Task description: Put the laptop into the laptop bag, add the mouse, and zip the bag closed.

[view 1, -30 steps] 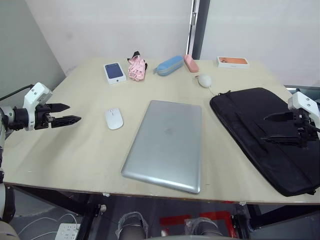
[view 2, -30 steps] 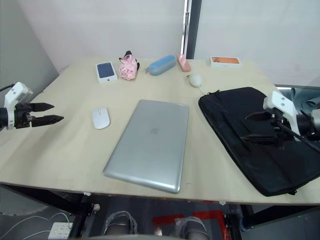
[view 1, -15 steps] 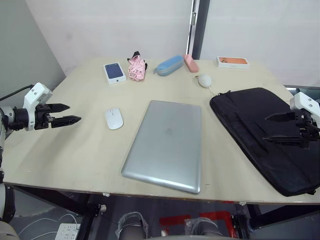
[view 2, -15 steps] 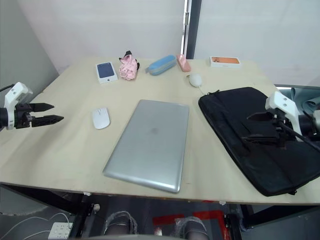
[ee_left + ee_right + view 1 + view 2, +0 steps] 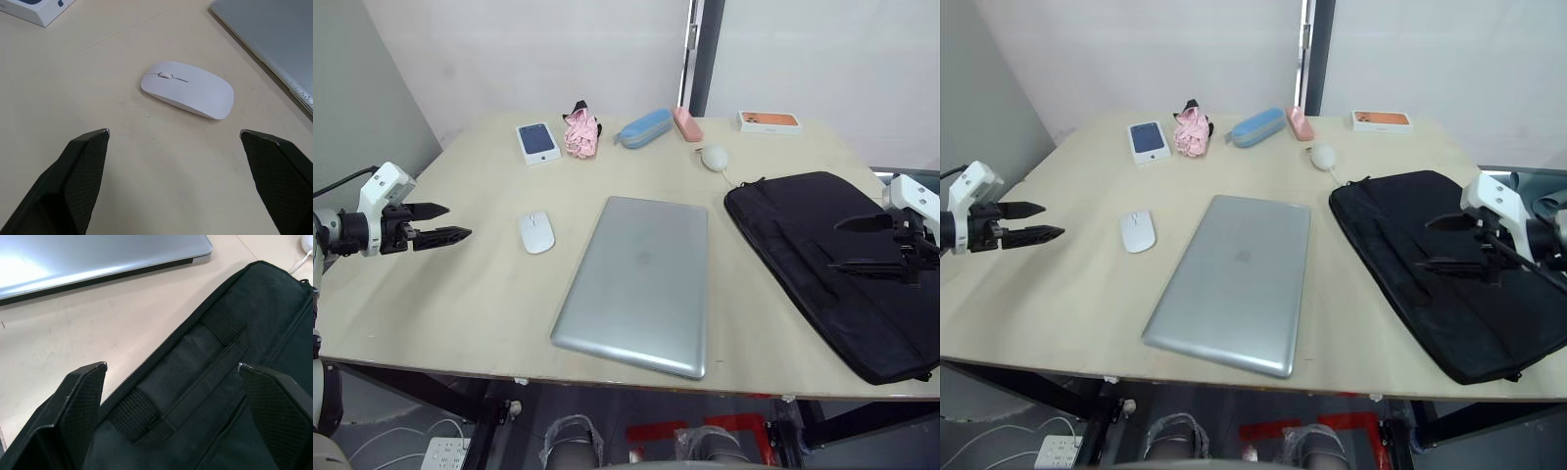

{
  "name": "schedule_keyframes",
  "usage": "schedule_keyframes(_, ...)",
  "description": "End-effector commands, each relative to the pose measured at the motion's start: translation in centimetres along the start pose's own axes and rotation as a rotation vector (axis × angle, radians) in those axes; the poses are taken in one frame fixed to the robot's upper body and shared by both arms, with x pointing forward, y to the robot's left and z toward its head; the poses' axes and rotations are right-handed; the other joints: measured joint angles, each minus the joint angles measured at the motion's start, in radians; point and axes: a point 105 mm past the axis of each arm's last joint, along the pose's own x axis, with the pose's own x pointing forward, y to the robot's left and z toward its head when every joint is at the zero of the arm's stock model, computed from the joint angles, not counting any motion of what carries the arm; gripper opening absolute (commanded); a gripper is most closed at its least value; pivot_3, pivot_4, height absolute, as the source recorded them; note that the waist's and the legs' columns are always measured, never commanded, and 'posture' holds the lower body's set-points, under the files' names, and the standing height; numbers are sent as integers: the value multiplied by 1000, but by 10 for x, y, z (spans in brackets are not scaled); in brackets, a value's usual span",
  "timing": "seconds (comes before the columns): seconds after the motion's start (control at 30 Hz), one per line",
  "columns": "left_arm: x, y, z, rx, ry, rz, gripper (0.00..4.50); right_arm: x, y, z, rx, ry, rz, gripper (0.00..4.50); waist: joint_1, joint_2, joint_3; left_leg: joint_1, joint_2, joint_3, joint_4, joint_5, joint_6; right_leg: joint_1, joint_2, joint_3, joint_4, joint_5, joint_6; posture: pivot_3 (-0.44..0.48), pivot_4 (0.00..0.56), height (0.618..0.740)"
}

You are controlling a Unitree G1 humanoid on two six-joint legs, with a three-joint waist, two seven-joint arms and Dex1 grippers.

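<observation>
Your laptop (image 5: pixel 638 284) lies closed in the middle of the frame on the bench (image 5: pixel 489 294). Its long axis runs from the lower left up toward the upper right, and one short end sits close to the near bench edge. The laptop bag (image 5: pixel 832 264) lies flat at the right of the frame, near the laptop but apart from it. Its long axis tilts the other way, from upper centre down to the lower right corner. The mouse (image 5: pixel 536 233) rests left of the laptop, long axis pointing up the frame.

Your right hand (image 5: pixel 873 243) hovers over the bag with fingers spread, holding nothing. Your left hand (image 5: pixel 438 222) sits at the left edge, also spread and empty, well apart from the mouse.

The bag looks zipped or at least flat. If you go for the laptop before opening it, you will have nowhere to slide it. The laptop is thin and smooth, so a pinch at one edge may slip, and a push could send the near end off the bench. Mind the rounder white lump (image 5: pixel 714 158) at upper centre; it is not your mouse.
</observation>
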Motion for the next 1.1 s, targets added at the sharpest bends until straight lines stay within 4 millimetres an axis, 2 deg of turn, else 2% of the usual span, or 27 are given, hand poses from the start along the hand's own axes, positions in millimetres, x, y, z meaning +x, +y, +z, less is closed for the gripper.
schedule_keyframes(0.03, -10, 4, 12, 36, -23, 24, 4470, -6, -4, 11, -53, -10, -28, 4500, 0, 0, 0, 0, 0, 0, 0, 0, 0, 0, 0, 0, 0, 0, 0, 0, 150, 740)
schedule_keyframes(0.27, -6, -6, 18, -4, -59, -31, 4470, 5, -3, 16, -106, -17, -48, 4500, 0, 0, 0, 0, 0, 0, 0, 0, 0, 0, 0, 0, 0, 0, 0, 0, 150, 740)
schedule_keyframes(0.43, 1, -19, 17, -95, -81, -92, 4470, 21, -8, 31, -179, -68, -106, 4500, -6, 0, 0, 0, 0, 0, 0, 0, 0, 0, 0, 0, 1, 0, 0, 0, 150, 740)
schedule_keyframes(0.57, 9, -39, 23, -202, -108, -193, 4500, 35, -2, 37, -218, -72, -93, 3352, -4, 0, 0, 1, 0, 0, 0, 0, 0, 0, 0, 0, 1, 0, 0, 0, 150, 740)
schedule_keyframes(0.63, 15, -53, 17, -268, -74, -256, 4500, 45, 7, 41, -234, -74, -60, 2699, -3, 0, 0, 0, 0, 0, 0, 0, 0, 0, 0, 0, 1, 0, 0, 0, 150, 740)
schedule_keyframes(0.73, 16, -59, 14, -295, -55, -273, 4500, 48, 10, 42, -239, -74, -54, 1601, -3, 0, 0, 0, 0, 0, -1, 0, 0, 0, 0, 0, 0, 0, -1, 0, 150, 740)
schedule_keyframes(0.87, 41, -103, 11, -585, 10, -466, 4500, 82, 34, 45, -262, -108, 19, 234, -3, 0, 0, 2, 0, 0, -1, 0, 0, 2, 0, 0, 1, 0, -1, 0, 150, 740)
schedule_keyframes(0.9, 45, -107, 12, -621, 17, -481, 4500, 86, 36, 45, -268, -107, 22, 29, -3, 0, 0, 5, -1, 0, -1, 0, 0, 4, 0, 0, 1, -1, -1, 0, 150, 740)
schedule_keyframes(1.1, 68, -133, 7, -828, 167, -553, 4500, 108, 53, 31, -296, -61, 80, 29, -5, 0, 0, 7, -1, 0, 0, 0, -1, 6, 0, 1, 3, -1, -1, 0, 150, 740)
